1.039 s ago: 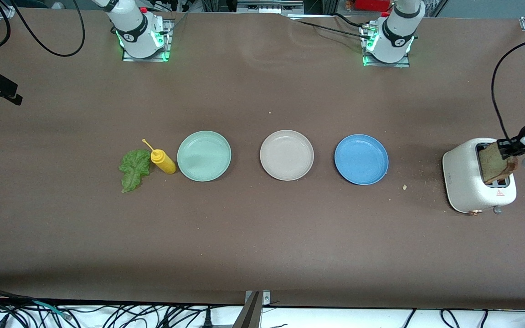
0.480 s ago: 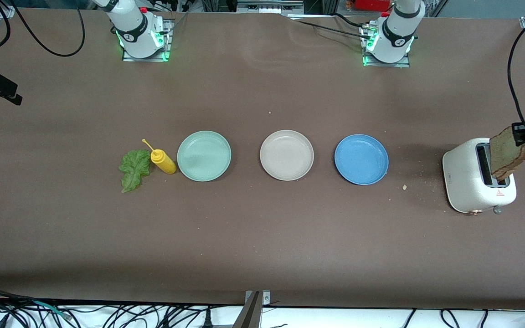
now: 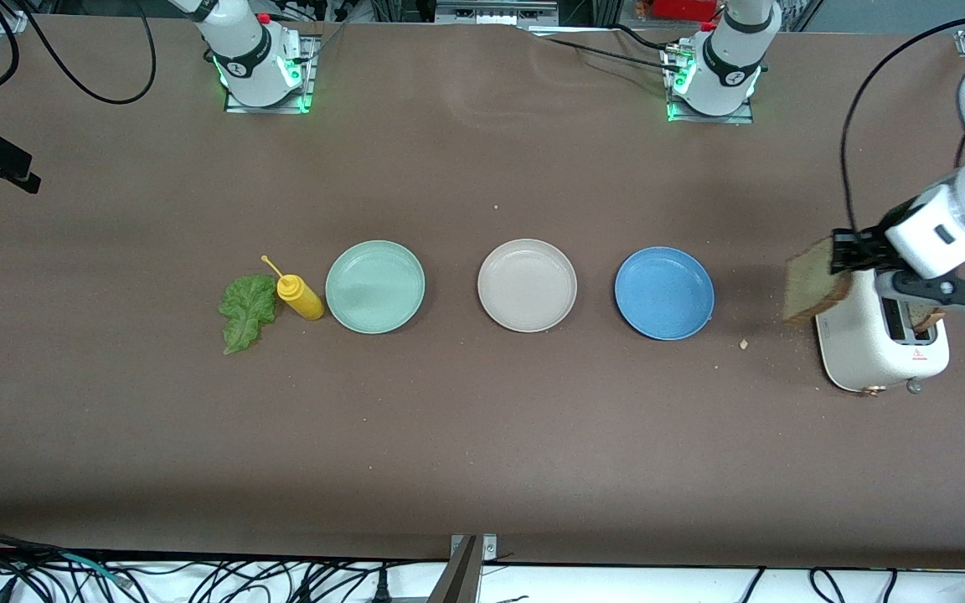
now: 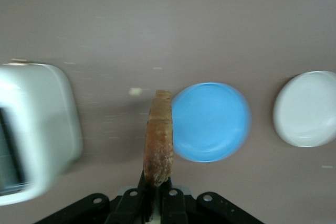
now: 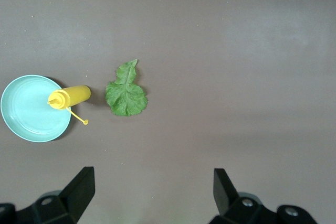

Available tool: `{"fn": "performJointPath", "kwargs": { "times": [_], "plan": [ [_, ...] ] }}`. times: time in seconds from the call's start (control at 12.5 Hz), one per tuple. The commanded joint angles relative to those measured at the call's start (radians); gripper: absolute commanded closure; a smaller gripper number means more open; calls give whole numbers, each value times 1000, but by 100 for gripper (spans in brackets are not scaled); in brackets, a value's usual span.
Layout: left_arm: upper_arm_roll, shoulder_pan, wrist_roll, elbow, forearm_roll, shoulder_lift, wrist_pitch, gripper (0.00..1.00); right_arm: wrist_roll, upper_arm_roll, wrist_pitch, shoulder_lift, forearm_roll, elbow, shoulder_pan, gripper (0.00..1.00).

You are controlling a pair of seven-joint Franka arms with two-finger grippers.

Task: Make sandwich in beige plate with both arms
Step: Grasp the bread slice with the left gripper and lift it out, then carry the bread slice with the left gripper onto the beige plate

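My left pincer (image 3: 841, 254) grips a brown toast slice (image 3: 816, 289) by one edge, over the desk (image 3: 482, 435) beside the white toaster (image 3: 876, 352). It could slip loose before reaching the round beige plate (image 3: 527, 285). My right pincer (image 5: 152, 190) waits open above the green lettuce leaf (image 5: 126, 92).

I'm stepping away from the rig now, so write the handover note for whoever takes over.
Left gripper: shut on a square brown toast slice, in the air over the table between the white toaster and the round blue plate.
Right gripper: open, holding nothing, waiting high above the crinkly green lettuce leaf and yellow squeeze bottle.
Round beige plate: bare, between the mint-green plate and the blue one.
Done: one slice out of the toaster.
Left: first slice onto the beige plate, then lettuce, then a second slice that shows in the toaster.
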Motion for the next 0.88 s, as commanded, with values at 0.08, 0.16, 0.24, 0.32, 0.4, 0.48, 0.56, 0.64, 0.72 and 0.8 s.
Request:
{"fn": "performJointPath", "kwargs": {
  "times": [0.08,0.16,0.24,0.32,0.4,0.48,0.56,0.64,0.72,0.8],
  "plan": [
    [-27,-72,-105,24,-253,109,-15,100,-7,4,-21,3,-9,22,-6,0],
    [-27,-100,-103,24,-355,158,-4,100,-8,4,-21,3,-9,22,-8,0],
    [-27,-117,-90,34,-428,225,0,100,-8,4,-21,3,-7,22,-6,0],
    [-29,-138,-85,69,-497,278,2,100,-8,5,-21,3,-9,22,-6,0],
    [-29,-163,-83,81,-529,316,2,100,-8,4,-21,3,-9,22,-6,0],
    [-30,-178,-77,84,-566,351,0,100,-8,1,-21,3,-9,22,-8,0],
    [-30,-206,-24,83,-617,387,2,100,-8,-6,-23,3,-7,22,-6,0],
    [-30,-221,72,83,-651,428,14,100,-8,-6,-30,2,-7,22,-6,0],
    [-30,-236,164,78,-669,462,55,100,-8,-6,-36,2,-6,22,-6,0],
    [-30,-252,220,78,-669,499,84,100,-8,-10,-38,2,-6,22,-6,0]
  ]
}}
